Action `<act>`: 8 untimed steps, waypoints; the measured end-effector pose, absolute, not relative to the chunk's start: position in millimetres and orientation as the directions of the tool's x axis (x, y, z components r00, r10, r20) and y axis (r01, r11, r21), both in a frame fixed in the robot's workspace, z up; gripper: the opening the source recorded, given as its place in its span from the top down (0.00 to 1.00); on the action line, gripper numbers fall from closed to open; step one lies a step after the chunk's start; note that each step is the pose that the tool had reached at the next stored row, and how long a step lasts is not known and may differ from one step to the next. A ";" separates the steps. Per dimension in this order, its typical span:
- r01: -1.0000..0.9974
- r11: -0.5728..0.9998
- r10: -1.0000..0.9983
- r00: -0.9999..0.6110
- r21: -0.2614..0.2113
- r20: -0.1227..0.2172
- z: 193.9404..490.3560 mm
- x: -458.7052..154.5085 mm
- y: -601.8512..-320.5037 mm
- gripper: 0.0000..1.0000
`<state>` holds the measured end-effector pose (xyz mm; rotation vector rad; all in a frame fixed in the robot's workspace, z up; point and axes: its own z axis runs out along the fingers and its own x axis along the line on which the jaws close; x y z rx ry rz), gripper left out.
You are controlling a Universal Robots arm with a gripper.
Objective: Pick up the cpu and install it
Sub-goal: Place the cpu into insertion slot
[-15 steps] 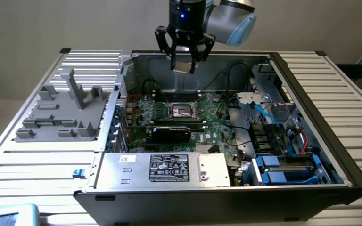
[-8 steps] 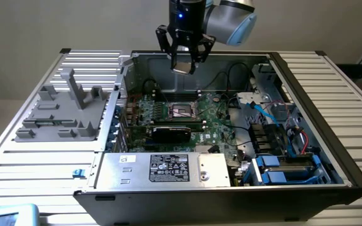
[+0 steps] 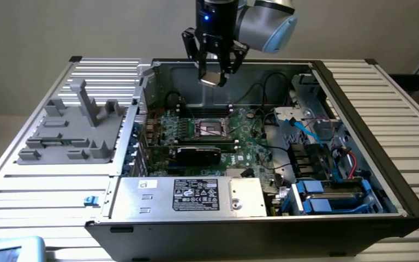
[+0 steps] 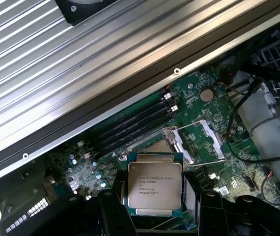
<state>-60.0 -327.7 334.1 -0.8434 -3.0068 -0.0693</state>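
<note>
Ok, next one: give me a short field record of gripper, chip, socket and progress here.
gripper: black two-finger gripper, above the open computer case, shut on the chip
cpu: flat square chip with a silver-grey metal top, held at two opposite edges, clear of the board
socket: metal-framed socket on the green motherboard, open, no chip in it
nearby: black graphics card; silver power supply box with a white label
progress: chip picked up, not yet installed

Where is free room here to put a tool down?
Bare ribbed table at the exterior view's right of the case, and in front of the grey fixture. Inside the case it is crowded: motherboard, cables, power supply.
</note>
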 end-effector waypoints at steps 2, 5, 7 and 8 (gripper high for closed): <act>0.547 0.837 0.546 -0.837 0.038 0.029 334.0 -60.0 -327.7 0.44; 0.584 0.811 0.584 -0.811 0.038 0.029 334.0 -60.0 -327.7 0.44; 0.609 0.792 0.608 -0.793 0.038 0.029 334.0 -60.0 -327.7 0.44; 0.622 0.782 0.621 -0.783 0.038 0.029 334.0 -60.0 -327.7 0.44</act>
